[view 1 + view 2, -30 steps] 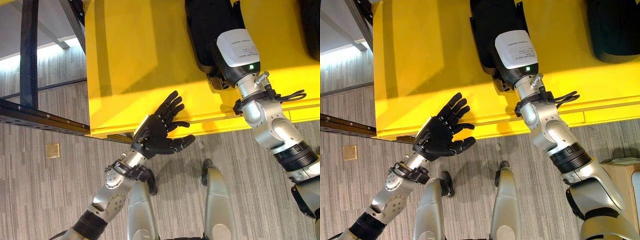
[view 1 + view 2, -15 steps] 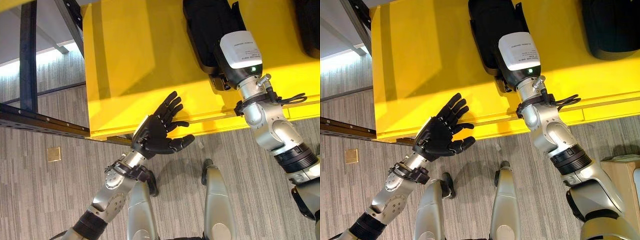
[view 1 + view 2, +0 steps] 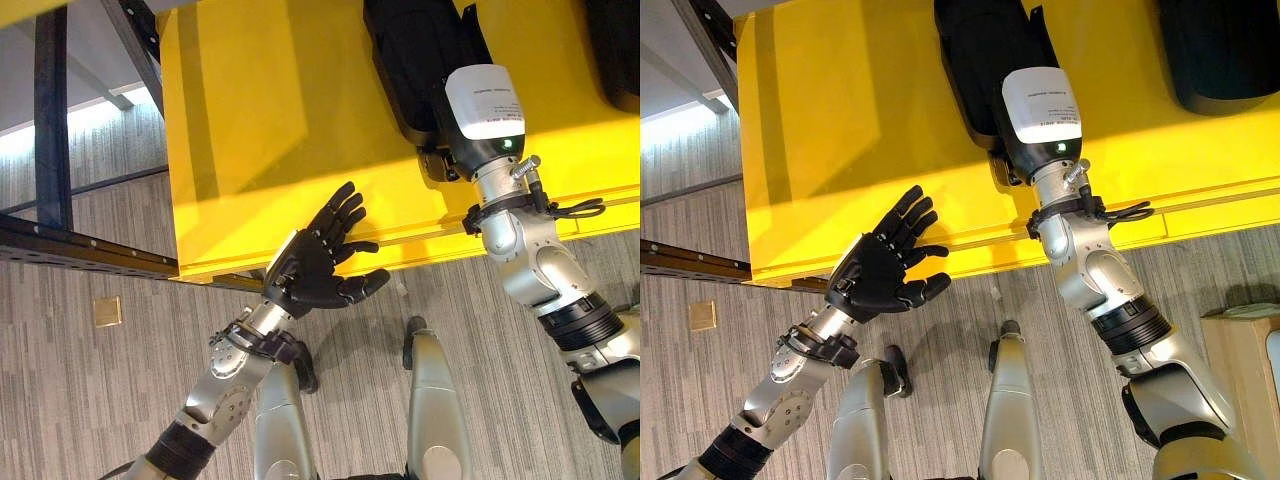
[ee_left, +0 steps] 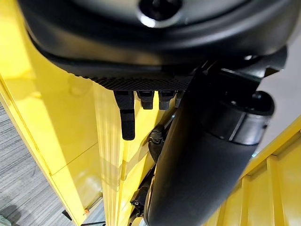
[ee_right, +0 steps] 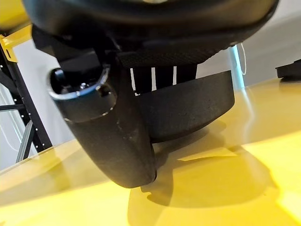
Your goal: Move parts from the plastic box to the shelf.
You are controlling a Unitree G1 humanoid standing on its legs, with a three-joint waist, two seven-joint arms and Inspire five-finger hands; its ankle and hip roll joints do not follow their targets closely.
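A black moulded part is held in my right hand just above the yellow shelf, towards its back. My right arm reaches over the shelf's front edge to it. In the right wrist view my right hand has its thumb along the near side of the black part and its fingers over the far side, so the part sits between them and is held just above the shelf. My left hand hovers open, fingers spread, just in front of the shelf's front edge, holding nothing.
A second black part lies at the shelf's far right. A dark metal upright and rail of the rack stand at the left. A wooden corner shows at the lower right.
My right forearm has turned a little more upright and drawn slightly back towards the shelf's front edge. The left hand has not moved.
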